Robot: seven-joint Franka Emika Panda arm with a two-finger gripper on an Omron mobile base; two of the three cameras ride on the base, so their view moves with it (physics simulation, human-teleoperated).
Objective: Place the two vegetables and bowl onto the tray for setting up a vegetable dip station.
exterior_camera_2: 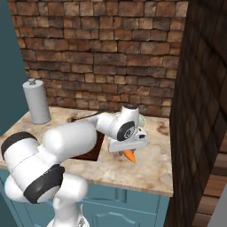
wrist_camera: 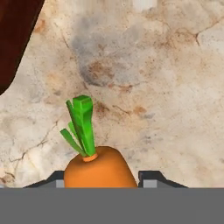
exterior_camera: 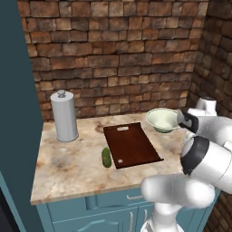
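Carrot between the two fingertips, green top pointing away from the gripper, one dark tip flush at each flank. Jaws closed on carrot, low over the counter. Orange tip poking out below the hand in right base view.

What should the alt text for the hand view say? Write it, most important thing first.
An orange carrot with a green top sits between the gripper's two dark fingertips, low in the frame, over a beige marbled counter. A corner of the dark reddish-brown tray shows at upper left.
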